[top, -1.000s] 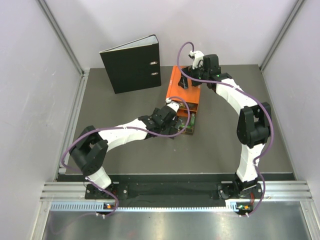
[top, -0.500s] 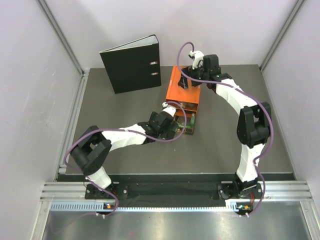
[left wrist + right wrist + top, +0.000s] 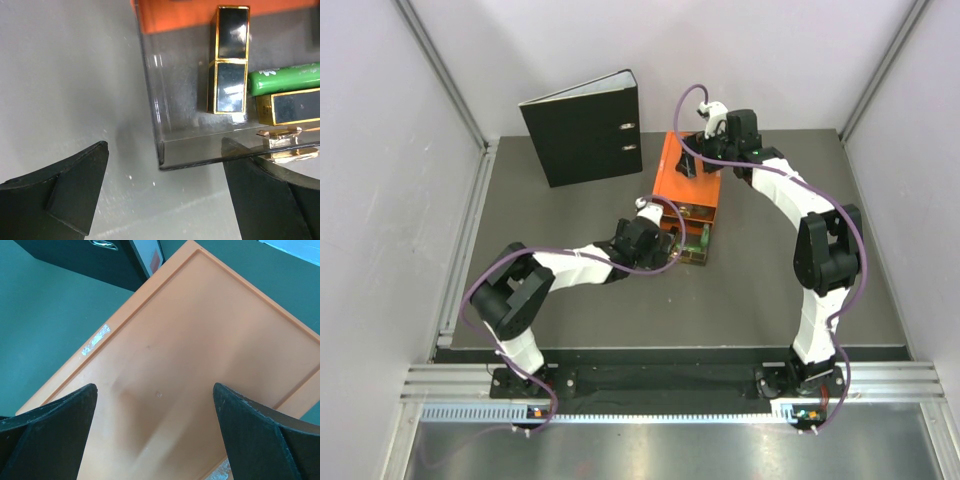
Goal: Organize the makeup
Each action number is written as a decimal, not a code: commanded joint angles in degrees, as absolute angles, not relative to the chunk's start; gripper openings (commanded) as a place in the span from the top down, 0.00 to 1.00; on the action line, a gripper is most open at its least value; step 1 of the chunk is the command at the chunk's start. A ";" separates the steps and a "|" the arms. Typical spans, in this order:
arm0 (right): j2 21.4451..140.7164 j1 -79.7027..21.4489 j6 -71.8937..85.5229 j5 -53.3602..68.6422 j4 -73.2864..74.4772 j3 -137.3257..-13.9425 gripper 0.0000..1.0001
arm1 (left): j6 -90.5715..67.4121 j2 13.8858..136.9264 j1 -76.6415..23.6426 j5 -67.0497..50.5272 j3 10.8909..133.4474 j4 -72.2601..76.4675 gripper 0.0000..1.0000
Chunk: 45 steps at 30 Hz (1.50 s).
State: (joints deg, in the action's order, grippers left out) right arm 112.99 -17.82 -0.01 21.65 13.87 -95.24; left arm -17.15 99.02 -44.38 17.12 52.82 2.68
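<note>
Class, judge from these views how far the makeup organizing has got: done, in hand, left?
Done: black-gold cases and a green stick lie in the clear drawer. In hand: nothing; the left gripper hovers open at its corner, the right gripper open over the orange box. Left: probably closing the drawer.

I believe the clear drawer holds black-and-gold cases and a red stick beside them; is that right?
Not quite: the left wrist view shows the stick is green, not red. It does lie beside the black-and-gold cases in the clear drawer.
</note>
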 commanded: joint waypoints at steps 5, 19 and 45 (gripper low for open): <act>117.42 -17.58 1.32 22.32 25.75 -91.58 0.00 | -19.51 100.81 -40.87 12.58 53.26 13.18 0.01; 117.95 -17.49 1.23 22.24 26.37 -92.46 0.00 | -21.88 109.25 -36.39 5.36 61.17 17.93 0.01; 118.30 -17.05 1.14 22.24 26.81 -93.52 0.00 | -19.43 108.46 -34.54 -4.47 60.83 24.87 0.01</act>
